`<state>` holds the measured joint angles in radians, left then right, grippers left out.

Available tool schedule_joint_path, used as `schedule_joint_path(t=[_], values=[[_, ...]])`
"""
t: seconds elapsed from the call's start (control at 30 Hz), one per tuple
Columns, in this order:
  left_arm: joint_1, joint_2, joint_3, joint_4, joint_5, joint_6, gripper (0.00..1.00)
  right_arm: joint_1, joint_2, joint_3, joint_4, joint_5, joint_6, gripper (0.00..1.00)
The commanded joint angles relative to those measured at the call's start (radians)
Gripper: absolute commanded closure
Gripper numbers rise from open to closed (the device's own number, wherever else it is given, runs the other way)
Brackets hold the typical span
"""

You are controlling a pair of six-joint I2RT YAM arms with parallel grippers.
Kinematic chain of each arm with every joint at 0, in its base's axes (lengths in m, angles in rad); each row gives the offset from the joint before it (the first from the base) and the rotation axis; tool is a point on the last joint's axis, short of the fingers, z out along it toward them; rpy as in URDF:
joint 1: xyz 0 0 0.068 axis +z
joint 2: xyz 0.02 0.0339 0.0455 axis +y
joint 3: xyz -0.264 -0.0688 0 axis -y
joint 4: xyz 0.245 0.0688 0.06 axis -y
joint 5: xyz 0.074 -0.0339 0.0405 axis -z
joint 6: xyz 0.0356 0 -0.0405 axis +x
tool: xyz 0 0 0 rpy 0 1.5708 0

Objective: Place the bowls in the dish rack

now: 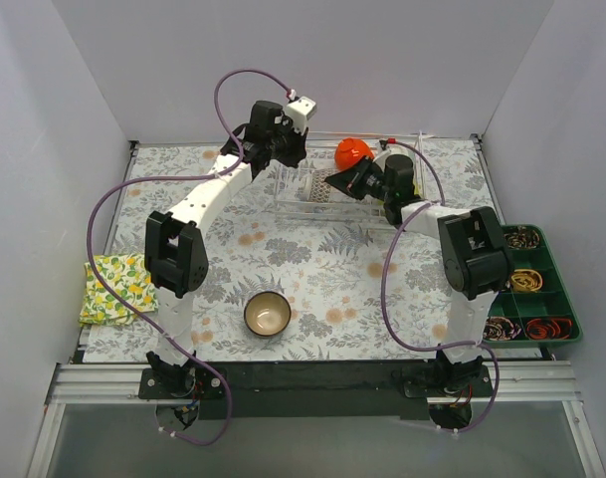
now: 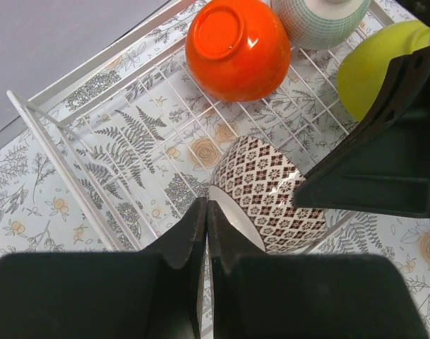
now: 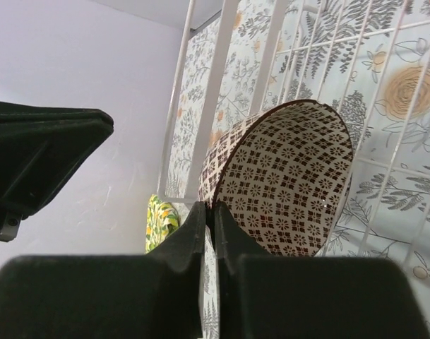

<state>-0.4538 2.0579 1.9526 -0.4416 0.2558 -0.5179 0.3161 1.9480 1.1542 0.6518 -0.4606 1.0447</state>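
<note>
Top external view puts one loose bowl (image 1: 267, 314) nearest the arm bases, upright on the flowered table (image 1: 283, 249), well apart from both arms and not yet loaded. A lemon-print cloth (image 1: 111, 289) lies at the table's left edge.

Farther back, both arms reach to the dish rack (image 2: 140, 152). The left gripper (image 2: 206, 208) has its jaws pressed together and holds nothing. Its tips hang just beside the pale rim of the patterned bowl (image 2: 271, 198), which lies tipped on its side on the rack wires at the near end. The right gripper (image 3: 206, 210) also has its jaws all but together, with the tips right at that bowl's edge. Whether they pinch the rim or only touch it cannot be told.

Beyond it in the rack sits the orange bowl (image 2: 237, 49), bottom up. Past that are a pale blue-green bowl (image 2: 320, 18) and a lime-green bowl (image 2: 370, 70).

These bowls look like glazed ceramic, so they are probably stiff, fairly weighty for their size, slick under the pads, and liable to chip against wire or each other. The round wall gives no purchase from outside. The rim looks like the best place to take hold, one finger inside and one outside, gripped firmly and set down gently between the dividers
</note>
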Motion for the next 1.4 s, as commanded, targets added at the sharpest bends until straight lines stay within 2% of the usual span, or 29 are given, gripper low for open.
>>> schedule_joint_path(t=[0.0, 0.13, 0.43, 0.63, 0.7, 0.8, 0.83, 0.9, 0.93, 0.97, 1.0, 1.07, 1.1, 1.17, 1.27, 1.37], values=[[-0.003, -0.001, -0.018, 0.030, 0.013, -0.010, 1.00, -0.037, -0.060, -0.033, -0.127, 0.085, -0.089, 0.81], [-0.003, -0.007, -0.040, 0.046, 0.023, -0.013, 1.00, -0.066, -0.093, -0.034, -0.185, 0.100, -0.130, 0.67], [-0.003, -0.047, -0.093, 0.090, 0.020, -0.022, 1.00, -0.094, -0.187, -0.010, -0.352, 0.158, -0.276, 0.63], [-0.005, -0.091, -0.090, 0.119, -0.032, -0.011, 0.98, -0.092, -0.241, -0.004, -0.377, 0.162, -0.351, 0.61], [-0.003, -0.128, -0.086, 0.122, -0.085, 0.002, 0.92, -0.092, -0.277, -0.005, -0.377, 0.142, -0.391, 0.61], [-0.002, -0.211, -0.106, 0.126, -0.204, 0.053, 0.65, -0.072, -0.349, -0.008, -0.377, 0.077, -0.537, 0.60], [-0.002, -0.237, -0.151, 0.136, -0.239, 0.073, 0.48, -0.052, -0.372, -0.017, -0.379, 0.042, -0.576, 0.55], [0.004, -0.341, -0.217, 0.149, -0.309, 0.123, 0.36, -0.025, -0.435, -0.030, -0.409, -0.008, -0.717, 0.51], [0.010, -0.387, -0.303, 0.156, -0.347, 0.134, 0.27, 0.012, -0.451, -0.025, -0.444, -0.057, -0.782, 0.50], [0.026, -0.430, -0.346, 0.158, -0.358, 0.140, 0.24, 0.040, -0.474, -0.002, -0.504, -0.067, -0.840, 0.49], [0.033, -0.528, -0.398, 0.158, -0.366, 0.140, 0.22, 0.067, -0.483, 0.007, -0.609, -0.079, -0.977, 0.49], [0.059, -0.626, -0.546, 0.150, -0.371, 0.137, 0.16, 0.176, -0.515, 0.012, -0.711, -0.107, -1.107, 0.46], [0.072, -0.684, -0.587, 0.136, -0.363, 0.134, 0.15, 0.220, -0.524, 0.007, -0.795, -0.104, -1.234, 0.46], [0.142, -0.841, -0.694, 0.069, -0.288, 0.116, 0.13, 0.345, -0.540, 0.010, -0.865, -0.060, -1.326, 0.46], [0.233, -1.030, -0.823, -0.025, -0.276, 0.099, 0.11, 0.495, -0.535, 0.016, -0.983, -0.012, -1.468, 0.45], [0.248, -1.203, -0.909, -0.126, -0.285, 0.140, 0.10, 0.641, -0.529, -0.001, -1.044, 0.055, -1.636, 0.46]])
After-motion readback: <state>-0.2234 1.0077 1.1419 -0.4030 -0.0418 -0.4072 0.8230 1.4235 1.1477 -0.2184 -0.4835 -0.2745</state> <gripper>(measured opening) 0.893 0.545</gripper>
